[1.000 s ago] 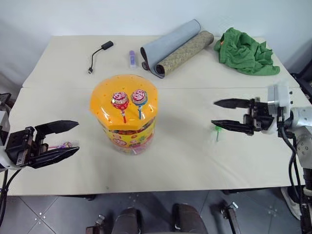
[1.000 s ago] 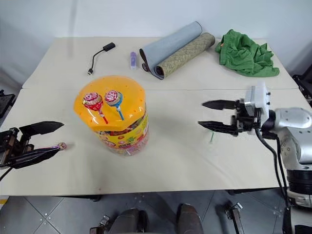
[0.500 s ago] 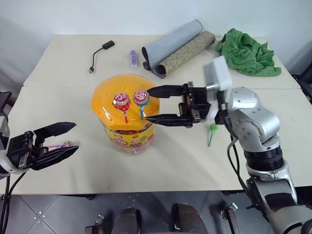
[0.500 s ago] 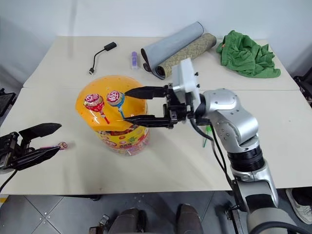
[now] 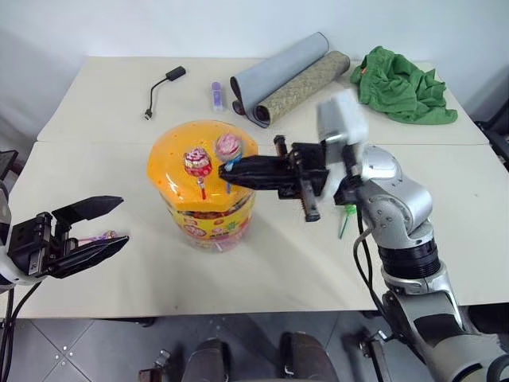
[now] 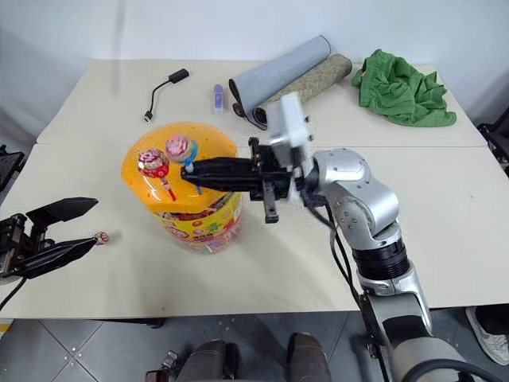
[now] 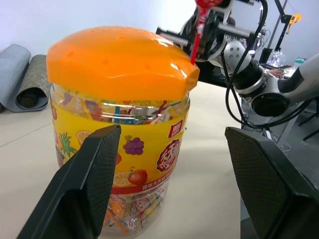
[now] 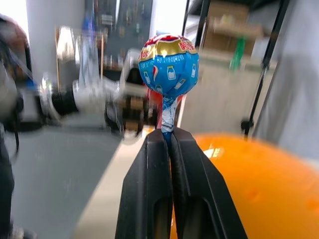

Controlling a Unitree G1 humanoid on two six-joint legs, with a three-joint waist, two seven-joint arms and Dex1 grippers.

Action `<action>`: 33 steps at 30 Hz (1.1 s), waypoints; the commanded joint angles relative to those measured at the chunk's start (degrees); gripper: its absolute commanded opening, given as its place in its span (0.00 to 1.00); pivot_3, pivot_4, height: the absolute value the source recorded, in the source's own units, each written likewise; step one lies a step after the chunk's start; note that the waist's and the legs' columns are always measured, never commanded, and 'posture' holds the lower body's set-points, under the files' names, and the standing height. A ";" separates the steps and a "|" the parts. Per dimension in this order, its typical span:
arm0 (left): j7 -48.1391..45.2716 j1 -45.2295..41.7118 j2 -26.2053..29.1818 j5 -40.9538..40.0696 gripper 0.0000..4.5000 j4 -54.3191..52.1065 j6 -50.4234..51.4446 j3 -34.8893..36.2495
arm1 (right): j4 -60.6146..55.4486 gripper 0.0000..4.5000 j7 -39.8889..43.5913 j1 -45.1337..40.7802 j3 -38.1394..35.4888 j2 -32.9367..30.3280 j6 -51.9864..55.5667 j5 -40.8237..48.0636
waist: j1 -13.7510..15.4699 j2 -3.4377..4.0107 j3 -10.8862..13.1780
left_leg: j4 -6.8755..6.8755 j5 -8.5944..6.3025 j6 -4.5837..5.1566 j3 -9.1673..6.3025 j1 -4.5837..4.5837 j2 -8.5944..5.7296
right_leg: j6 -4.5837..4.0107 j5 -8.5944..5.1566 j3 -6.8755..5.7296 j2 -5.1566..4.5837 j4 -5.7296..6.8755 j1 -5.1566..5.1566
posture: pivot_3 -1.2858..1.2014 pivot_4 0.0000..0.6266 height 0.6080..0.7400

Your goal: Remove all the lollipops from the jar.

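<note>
Overhead, a cream table (image 5: 262,263) stands on grey floor tiles (image 5: 95,350).

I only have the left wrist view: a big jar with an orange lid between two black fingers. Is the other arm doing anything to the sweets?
Observer: Yes. The right gripper is shut on the stick of the blue lollipop, over the jar.
Operator: Are any out already?
Observer: A green lollipop lies on the table, to the right of the jar.
Operator: Just that one?
Observer: A pink lollipop lies on the table by the open left gripper.
</note>
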 commanded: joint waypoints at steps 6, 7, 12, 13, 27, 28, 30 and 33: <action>-1.98 -2.87 0.52 1.78 0.79 -6.76 -3.83 -4.76 | 12.98 0.00 3.32 7.68 -12.38 -27.10 -3.48 -11.62 | 1.11 -0.09 -0.05 | 0.01 -0.02 0.04 0.06 -0.04 -0.10 | 0.00 0.02 0.01 -0.04 -0.11 0.11 | 0.52 0.24 1.00; -3.50 -2.02 1.00 4.04 0.79 -7.38 -5.38 -6.04 | 17.06 0.00 4.01 10.06 -11.31 -32.13 -7.05 -16.80 | 1.41 -0.08 -0.05 | 0.01 -0.04 0.08 0.10 -0.05 -0.11 | 0.01 0.03 0.04 -0.06 -0.14 0.10 | 0.52 0.24 1.00; -6.07 -1.41 1.03 8.25 0.79 -6.84 -9.71 -9.22 | 28.03 0.00 4.46 13.98 -10.59 -39.39 -13.83 -24.68 | 0.22 -0.01 0.00 | -0.10 -0.04 0.06 0.82 0.03 0.03 | 0.01 0.02 0.05 0.03 -0.26 -0.03 | 0.52 0.24 1.00; -6.38 -1.71 0.92 8.73 0.79 -6.02 -10.19 -9.97 | 30.95 0.00 3.95 15.66 -9.48 -40.20 -17.77 -28.10 | -0.35 0.06 0.03 | -0.10 -0.01 0.02 0.88 0.05 0.05 | -0.02 0.01 0.06 0.03 -0.25 -0.02 | 0.52 0.24 1.00; -4.77 0.24 1.76 6.75 0.79 -5.35 -7.69 -7.75 | 33.67 0.54 12.62 21.16 -12.45 -36.77 -27.67 -24.15 | -0.01 0.18 0.08 | -0.02 0.03 -0.01 0.69 0.08 0.09 | -0.07 -0.01 0.10 -0.03 -0.17 -0.01 | 0.52 0.24 1.00; -4.75 0.92 1.76 6.72 0.79 -5.61 -7.57 -7.28 | 31.24 0.61 15.04 21.48 -13.29 -36.42 -26.34 -21.28 | -0.07 0.21 0.10 | -0.02 0.03 -0.01 0.68 0.09 0.10 | -0.07 -0.01 0.11 -0.02 -0.17 -0.01 | 0.52 0.24 1.00; -2.78 2.16 0.86 4.77 0.79 -6.15 -6.22 -5.01 | 22.90 0.76 16.42 20.32 -14.00 -35.34 -18.87 -14.36 | 0.08 0.24 0.12 | -0.03 0.02 -0.01 0.62 0.10 0.13 | -0.07 -0.01 0.10 -0.01 -0.16 -0.01 | 0.52 0.24 1.00; 5.04 1.63 -2.53 -2.99 0.79 -5.52 -2.64 0.07 | 8.26 0.76 11.26 13.32 -10.84 -29.30 -10.14 -5.94 | -0.22 0.29 0.15 | -0.01 0.02 -0.01 0.44 0.12 0.34 | -0.07 -0.01 0.16 -0.01 -0.16 -0.01 | 0.52 0.24 1.00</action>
